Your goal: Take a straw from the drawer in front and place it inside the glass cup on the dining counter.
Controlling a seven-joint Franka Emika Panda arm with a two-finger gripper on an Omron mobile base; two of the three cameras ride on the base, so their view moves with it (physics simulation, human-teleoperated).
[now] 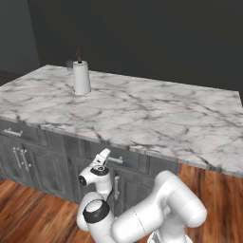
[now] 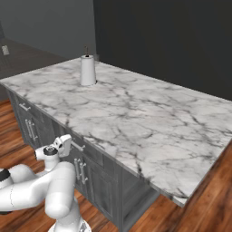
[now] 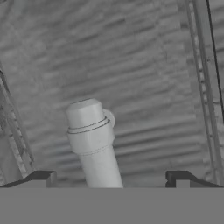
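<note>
My gripper (image 3: 109,179) is open, its fingertips (image 3: 41,177) standing wide on either side of the silver bar handle (image 3: 89,131) of the drawer (image 3: 144,65). The drawer (image 1: 130,160) is shut, a dark grey front just under the edge of the dining counter (image 1: 142,114). From the left base view, the gripper (image 1: 103,155) sits right at the handle's left end. The straw is hidden. The glass cup (image 1: 70,63) shows as a small faint clear shape behind the paper-towel roll, at the far left of the marble slab.
A white paper-towel roll (image 1: 81,78) with a brown knob stands at the far left of the counter. Taller grey cabinet doors (image 1: 28,163) with bar handles run below the drawers. The wooden floor (image 2: 208,204) lies around the island.
</note>
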